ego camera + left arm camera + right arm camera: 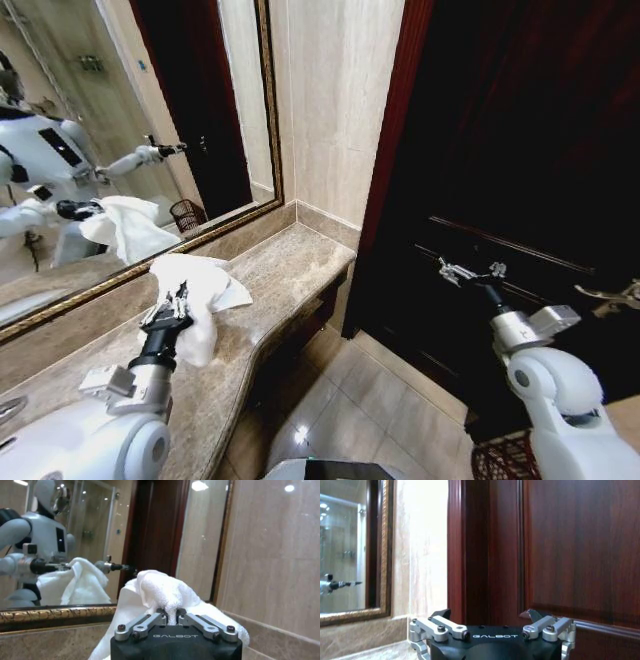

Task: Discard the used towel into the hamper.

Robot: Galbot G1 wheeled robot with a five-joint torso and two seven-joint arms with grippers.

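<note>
The white towel (205, 285) is bunched in my left gripper (172, 305), which is shut on it over the marble counter (290, 265). In the left wrist view the fingers (150, 621) pinch a fold of the towel (160, 588), and the rest of the cloth hangs below them. My right gripper (466, 271) is held out in front of the dark door, open, with nothing between its fingers (440, 615). The hamper (497, 460), a dark reddish-brown openwork basket, shows partly on the floor at the lower right, beside my right arm.
A gold-framed mirror (110, 120) runs behind the counter and reflects me, the towel and the hamper. A dark wooden door (520, 150) with a handle (612, 294) fills the right side. Tiled floor (360, 400) lies between the counter and the door.
</note>
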